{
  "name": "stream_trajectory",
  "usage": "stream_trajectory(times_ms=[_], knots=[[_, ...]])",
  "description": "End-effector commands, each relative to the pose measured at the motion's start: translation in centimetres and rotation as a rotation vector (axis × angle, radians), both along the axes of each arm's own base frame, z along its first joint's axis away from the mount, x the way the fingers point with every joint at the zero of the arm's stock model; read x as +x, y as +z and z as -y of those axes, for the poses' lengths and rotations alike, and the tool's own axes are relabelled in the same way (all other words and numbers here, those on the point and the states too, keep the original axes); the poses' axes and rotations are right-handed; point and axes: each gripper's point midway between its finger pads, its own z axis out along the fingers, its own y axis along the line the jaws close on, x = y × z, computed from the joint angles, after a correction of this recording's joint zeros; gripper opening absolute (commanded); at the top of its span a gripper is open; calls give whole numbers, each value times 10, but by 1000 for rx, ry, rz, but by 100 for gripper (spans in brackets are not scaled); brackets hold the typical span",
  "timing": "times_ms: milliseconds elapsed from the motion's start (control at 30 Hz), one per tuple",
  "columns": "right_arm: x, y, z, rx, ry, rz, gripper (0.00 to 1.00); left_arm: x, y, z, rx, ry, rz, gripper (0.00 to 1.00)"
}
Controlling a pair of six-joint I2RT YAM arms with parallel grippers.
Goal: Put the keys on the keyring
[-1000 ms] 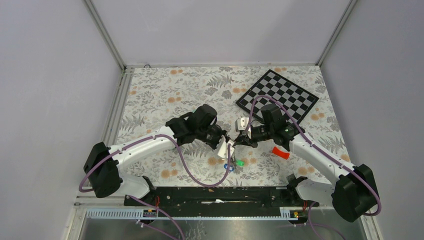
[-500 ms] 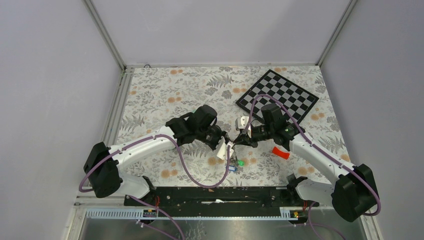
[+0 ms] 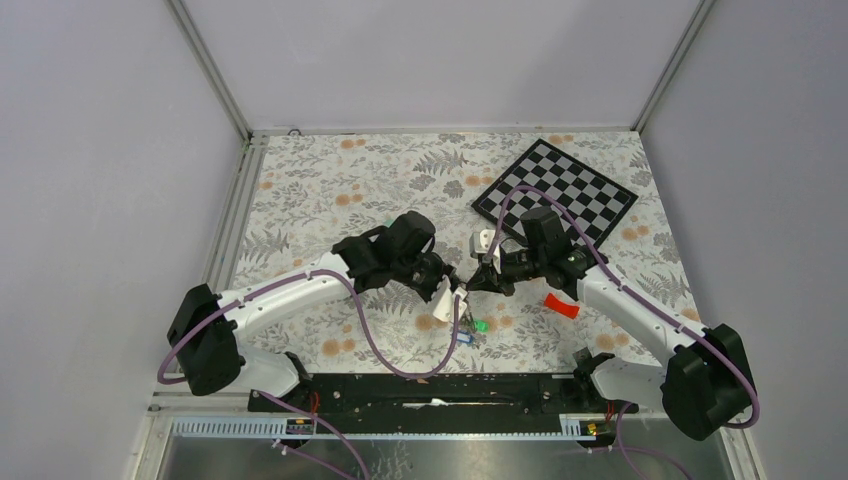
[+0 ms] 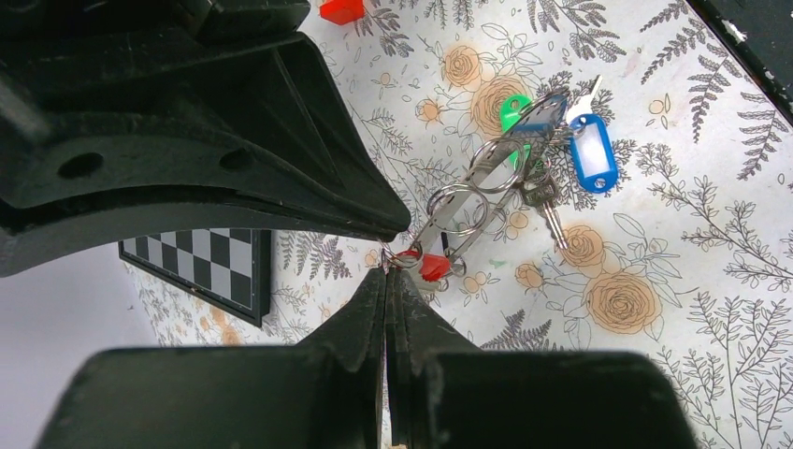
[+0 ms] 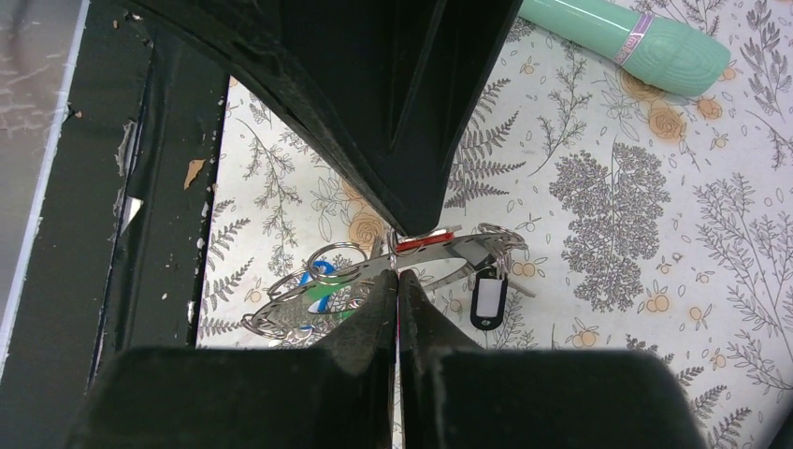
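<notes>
Robot lab test cell
Plain grey panel walls (image 3: 430, 60) and aluminium frame posts (image 3: 207, 65) enclose a floral-print tabletop (image 3: 320, 190).

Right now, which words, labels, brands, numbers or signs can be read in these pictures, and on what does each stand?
None can be read.
The blue key tag has a white insert, apparently blank.
The dark key tag has a white insert, no writing visible.
The mint-green tube and the chessboard show no lettering.
</notes>
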Motion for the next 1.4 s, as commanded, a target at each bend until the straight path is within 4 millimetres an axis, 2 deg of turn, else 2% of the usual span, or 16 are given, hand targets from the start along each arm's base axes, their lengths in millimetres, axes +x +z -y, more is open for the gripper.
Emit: stream_trajectory(times_ms=[0,667,833,1067,1367], knots=[[18,24,-7,52,-20,58,0,-11,10,3,-19,-53,19,0],[18,28,-3,72,-23,59,0,-11,-5,-8,25,-51,40,0],[18,30,-4,83,-24,52,0,-10,-1,-4,4,-21,13,0],[21,44,-6,132,-53,18,0,-2,4,5,-41,65,-46,0],[29,55,-8,156,-104,-6,0,10,19,10,-133,166,-201,0]])
